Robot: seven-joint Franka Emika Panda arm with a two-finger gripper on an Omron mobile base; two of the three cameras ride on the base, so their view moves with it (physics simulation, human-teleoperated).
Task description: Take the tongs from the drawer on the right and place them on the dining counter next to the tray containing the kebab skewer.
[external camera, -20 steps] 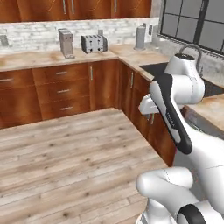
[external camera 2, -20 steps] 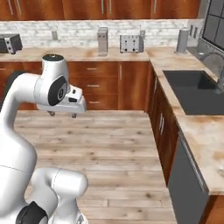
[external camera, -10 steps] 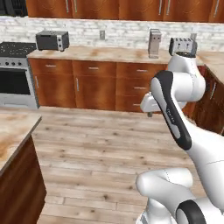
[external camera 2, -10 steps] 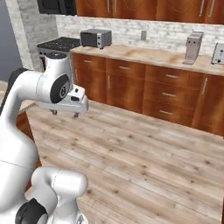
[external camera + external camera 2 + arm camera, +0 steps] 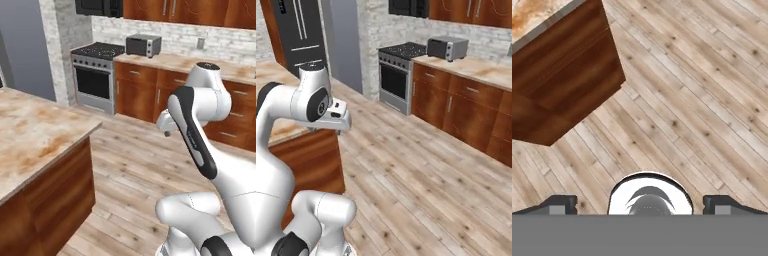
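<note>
My gripper hangs over bare wooden floor, pointing down. Its two fingertips stand wide apart at the bottom of the hand view, open, with nothing between them. It is tucked close to the arm in the left base view, gripper, and in the right base view, gripper. A beige-and-rust marbled counter on a reddish-brown wood base lies to the left; I cannot tell if it is the dining counter. Its corner sits at the upper left of the hand view. The tongs, tray and kebab skewer are out of view.
A steel stove and a toaster oven stand along the back wall with reddish-brown cabinets and drawers. A dark fridge is at the far left in the right base view. Wooden floor stretches between counter and cabinets.
The whole picture has swung: the base has turned, the sink corner has left the views, and the stove and the marbled counter have come in. The arm keeps its pose.
</note>
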